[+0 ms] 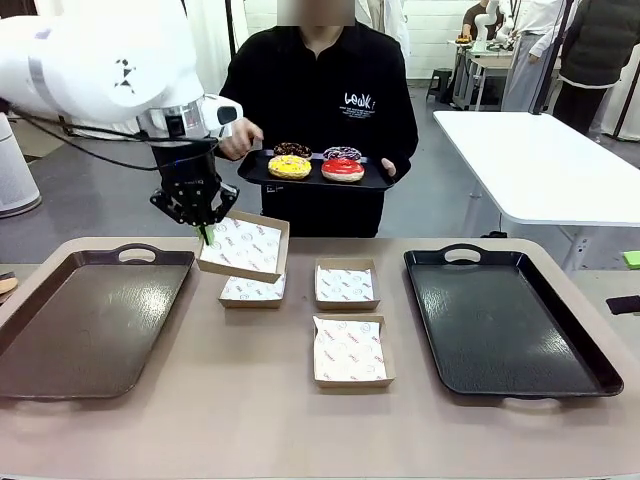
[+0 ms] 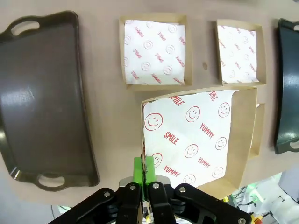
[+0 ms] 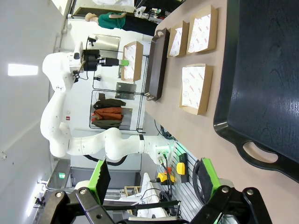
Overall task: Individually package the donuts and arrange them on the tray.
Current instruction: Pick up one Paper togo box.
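donuts, front view: yellow-iced ring donut (image 1: 289, 166) and glossy red ring donut (image 1: 342, 169) in the nearer row, dark chocolate ring donut (image 1: 292, 150) and purple-brown sprinkled ring donut (image 1: 342, 153) behind them. all four lie flat with their holes facing up; being round, they show me no long axis. the two rows run left to right along the length of a small black oblong serving tray (image 1: 262, 174). the person's hand (image 1: 238, 140) grips one end of it, and the tray is held level beyond the far edge of the tan table (image 1: 250, 420).

left gripper (image 1: 207, 234): green pads pinched tight on the side wall of a shallow brown cardboard box lined with white printed paper (image 1: 245, 245). the box hangs clear of the table, tilted, its open face leaning toward my camera and its long axis roughly across the picture.

three matching lined boxes (image 1: 346, 284) lie flat on the table between a large brown handled tray (image 1: 90, 320) on the robot's left and a large black handled tray (image 1: 500, 320) on its right.

right gripper (image 3: 154, 177): jaws spread wide, grasping nothing, just off the handle end of the black tray.
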`<state>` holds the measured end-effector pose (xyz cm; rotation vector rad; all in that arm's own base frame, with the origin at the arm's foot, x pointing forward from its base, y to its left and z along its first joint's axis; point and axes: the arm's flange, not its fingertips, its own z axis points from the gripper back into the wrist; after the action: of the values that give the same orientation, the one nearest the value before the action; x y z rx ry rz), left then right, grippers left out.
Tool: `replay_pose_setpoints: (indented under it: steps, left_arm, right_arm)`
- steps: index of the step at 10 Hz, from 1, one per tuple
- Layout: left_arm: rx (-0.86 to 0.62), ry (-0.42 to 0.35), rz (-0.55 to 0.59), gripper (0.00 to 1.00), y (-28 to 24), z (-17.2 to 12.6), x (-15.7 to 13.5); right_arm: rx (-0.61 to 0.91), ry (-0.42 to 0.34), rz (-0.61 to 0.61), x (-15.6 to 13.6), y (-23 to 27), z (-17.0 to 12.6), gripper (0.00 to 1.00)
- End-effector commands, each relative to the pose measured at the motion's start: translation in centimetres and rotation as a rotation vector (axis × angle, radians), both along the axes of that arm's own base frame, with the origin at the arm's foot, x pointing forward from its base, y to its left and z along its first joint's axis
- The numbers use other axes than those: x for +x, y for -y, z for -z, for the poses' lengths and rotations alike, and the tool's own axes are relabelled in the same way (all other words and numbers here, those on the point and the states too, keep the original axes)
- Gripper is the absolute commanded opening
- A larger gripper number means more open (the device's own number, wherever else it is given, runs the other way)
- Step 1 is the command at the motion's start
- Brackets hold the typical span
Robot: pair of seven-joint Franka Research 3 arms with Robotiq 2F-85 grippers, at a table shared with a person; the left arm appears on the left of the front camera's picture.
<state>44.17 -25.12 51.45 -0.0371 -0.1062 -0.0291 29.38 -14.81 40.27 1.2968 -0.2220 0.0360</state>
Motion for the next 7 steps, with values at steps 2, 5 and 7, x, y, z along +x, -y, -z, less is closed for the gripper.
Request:
replay_pose_setpoints:
  steps: [2,5,7]
  left_arm:
    - [0.033,-0.044,0.051,0.0,-0.1,0.3,3.9]
    - [0.07,-0.024,0.087,0.0,-0.5,1.0,5.0]
    - [0.034,-0.037,0.061,0.0,-0.4,1.5,4.9]
  right_arm:
    - [0.009,0.007,0.0,0.1,-0.1,0.0,1.0]
    - [0.009,0.007,0.0,0.1,-0.1,0.0,1.0]
    - [0.009,0.007,0.0,0.1,-0.1,0.0,1.0]
